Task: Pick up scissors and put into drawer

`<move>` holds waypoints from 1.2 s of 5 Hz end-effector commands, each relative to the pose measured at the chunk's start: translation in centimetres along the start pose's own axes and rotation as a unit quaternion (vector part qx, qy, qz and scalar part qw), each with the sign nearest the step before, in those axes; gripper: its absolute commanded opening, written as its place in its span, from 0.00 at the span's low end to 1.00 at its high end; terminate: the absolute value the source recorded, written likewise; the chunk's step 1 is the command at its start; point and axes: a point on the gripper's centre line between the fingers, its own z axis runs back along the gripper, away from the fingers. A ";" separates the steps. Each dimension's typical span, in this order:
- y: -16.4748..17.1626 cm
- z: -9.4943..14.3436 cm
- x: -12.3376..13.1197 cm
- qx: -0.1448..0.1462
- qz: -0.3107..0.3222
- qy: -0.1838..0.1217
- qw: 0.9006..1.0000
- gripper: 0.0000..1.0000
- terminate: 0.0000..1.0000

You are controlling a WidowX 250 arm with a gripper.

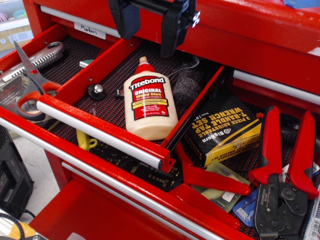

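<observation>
Glossy red metal drawer (107, 131), shiny steel-bladed scissors (31, 82)

Drawer (107, 131) showing red, dark mesh liner; scissors (31, 87) showing silver blades, grey-orange handles; glue bottle (148, 102) showing cream, red label.
</observation>
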 end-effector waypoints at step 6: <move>19.4 -9.7 -1.9 0.054 0.371 -0.002 0.927 1.00 0.00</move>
